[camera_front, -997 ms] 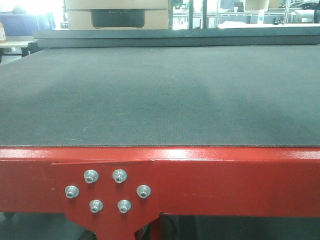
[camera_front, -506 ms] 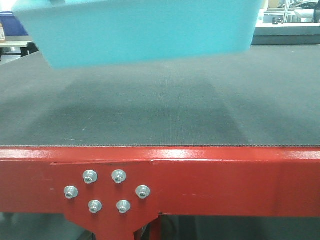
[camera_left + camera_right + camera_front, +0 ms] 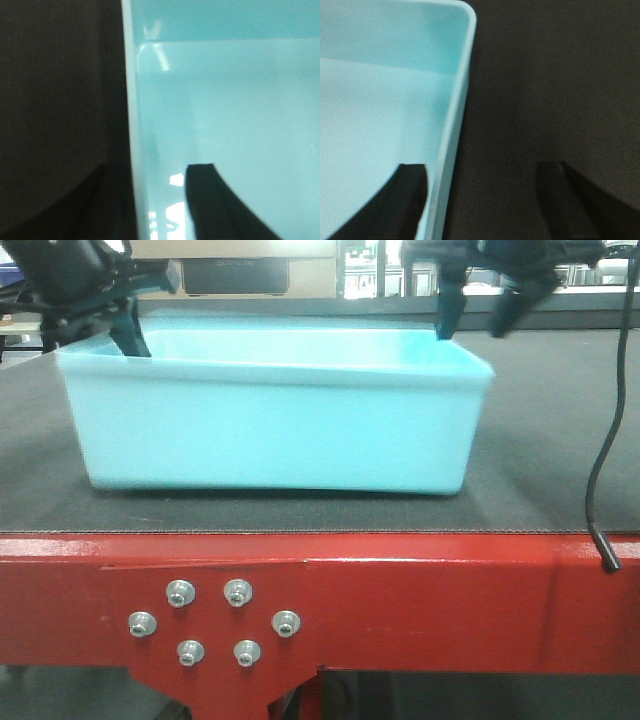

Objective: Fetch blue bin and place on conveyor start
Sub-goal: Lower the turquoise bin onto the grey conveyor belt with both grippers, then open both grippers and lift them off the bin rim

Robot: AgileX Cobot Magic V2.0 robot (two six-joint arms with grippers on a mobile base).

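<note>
Blue bin (image 3: 270,430) on conveyor start (image 3: 540,490); left jaws, right jaws apart astride rim.

The front view sits low, level with the red frame (image 3: 450,590), and faces across the tabletop (image 3: 540,490) at the long side of the bin (image 3: 270,430). Both wrist views look down from very close, the left over the bin's left rim, the right over its right. All three share bin and tabletop.

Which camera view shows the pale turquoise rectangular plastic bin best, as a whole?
The exterior front-facing view: the pale turquoise rectangular plastic bin appears whole, resting on the dark grey belt. The left wrist view shows only one corner of it; the right wrist view, another corner.
</note>
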